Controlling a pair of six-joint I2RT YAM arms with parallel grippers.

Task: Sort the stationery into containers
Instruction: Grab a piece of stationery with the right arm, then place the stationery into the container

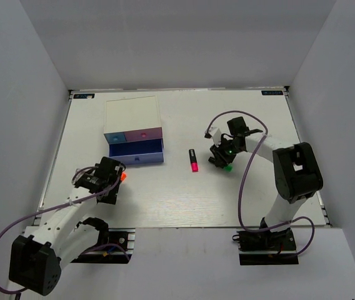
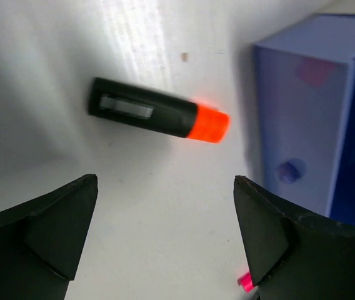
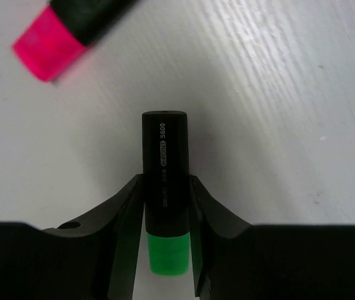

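Right hand (image 3: 165,187) snug around green highlighter (image 3: 164,147)

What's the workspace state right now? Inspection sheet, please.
Surface: white tabletop, no spills seen.
Job's things: orange-capped black highlighter lies by the white-topped drawer box, its blue drawer apparently pulled out; pink-capped black highlighter mid-table; green-capped black highlighter in the right jaws; erasers, nothing seen.
Clutter: nothing seen.
Grippers: left gripper, jaws wide open above the orange one; right gripper, jaws closed on the green one.
Cables: purple cables loop along both arms.
Surroundings: plain white walls on three sides.
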